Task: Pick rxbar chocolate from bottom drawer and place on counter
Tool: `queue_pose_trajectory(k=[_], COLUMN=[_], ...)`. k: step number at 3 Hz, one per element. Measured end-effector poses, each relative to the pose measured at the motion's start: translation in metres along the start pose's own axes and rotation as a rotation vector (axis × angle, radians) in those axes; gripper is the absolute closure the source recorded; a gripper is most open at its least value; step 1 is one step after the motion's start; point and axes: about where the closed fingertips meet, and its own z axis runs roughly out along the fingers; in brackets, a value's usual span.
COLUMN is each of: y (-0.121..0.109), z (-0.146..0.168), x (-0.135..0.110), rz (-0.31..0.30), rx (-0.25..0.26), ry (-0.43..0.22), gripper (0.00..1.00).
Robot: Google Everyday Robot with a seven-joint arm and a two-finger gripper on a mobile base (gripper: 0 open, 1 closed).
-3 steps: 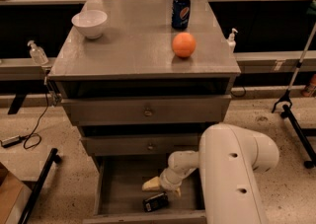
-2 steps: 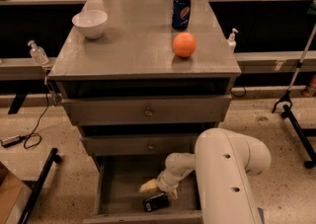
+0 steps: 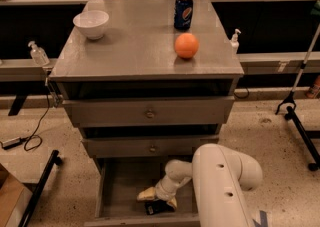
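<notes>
Small flat black-wrapped rxbar chocolate (image 3: 159, 208) lying inside bottom drawer (image 3: 117, 186), near its front wall; gripper (image 3: 160, 198) right over it, fingers (image 3: 146, 194) spread apart.

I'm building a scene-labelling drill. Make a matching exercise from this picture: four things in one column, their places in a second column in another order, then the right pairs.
Things
1. white bowl
2. blue can
3. orange
4. claw

Places
A. down in the open bottom drawer, just above the rxbar chocolate
B. far edge of the counter, right of middle
C. counter, far corner on the picture's left
D. counter, just nearer the camera than the can

Pairs: 1-C, 2-B, 3-D, 4-A
</notes>
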Motion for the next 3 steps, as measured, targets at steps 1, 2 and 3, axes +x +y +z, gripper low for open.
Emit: queue_pose_trajectory(k=[1, 2, 3], y=[0.0024, 0.0037, 0.0055], z=[-0.0046, -0.0073, -0.0110], x=[0.0019, 0.0028, 0.0040], rz=[0.003, 0.003, 0.003], rx=[-0.002, -0.002, -0.002], ry=[0.002, 0.002, 0.002], gripper=[0.00, 0.27, 0.50])
